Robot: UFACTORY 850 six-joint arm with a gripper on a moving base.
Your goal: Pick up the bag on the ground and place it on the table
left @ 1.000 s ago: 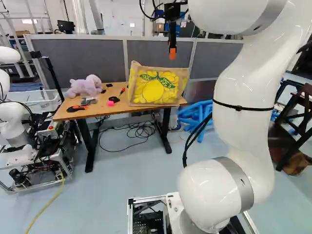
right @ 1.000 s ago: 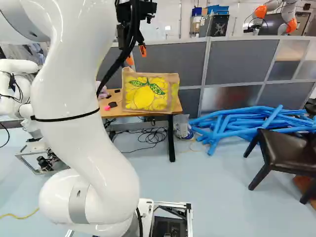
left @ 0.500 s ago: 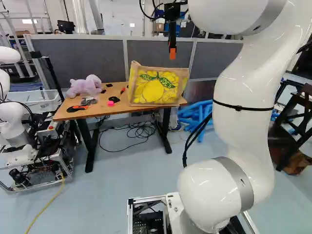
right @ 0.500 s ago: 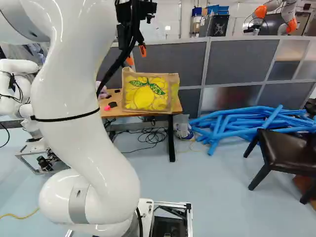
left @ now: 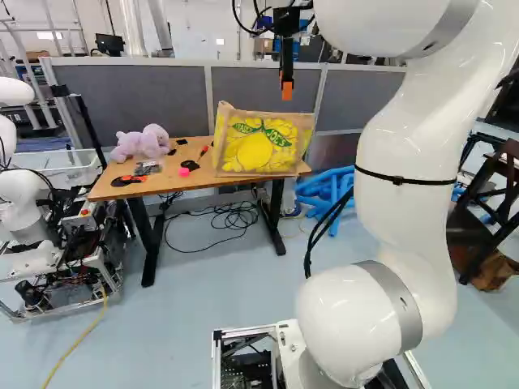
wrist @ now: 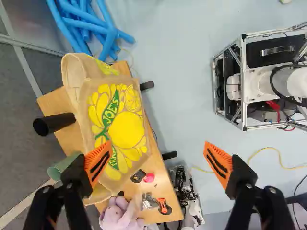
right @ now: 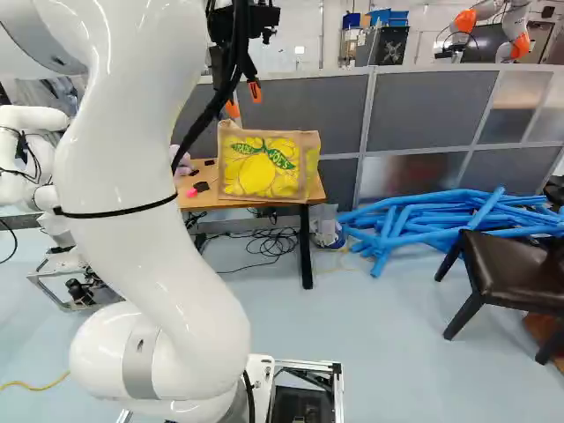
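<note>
Orange pads (wrist: 219, 164) stand wide apart on the hand (wrist: 158, 160), which is open and grips nothing. The yellow-printed bag (left: 255, 147) is upright on the tabletop (left: 162, 181), near its front edge and well along from the plush toy (left: 139, 143). The hand appears above the bag and clear of it, though how much height lies between them is hard to judge from these angles. Placing looks done, so I take the step in hand to be the retreat. Next calls for lifting straight away with the fingers spread, then drawing the arm back; a sideways swing too low could catch the bag's top and tip it.
</note>
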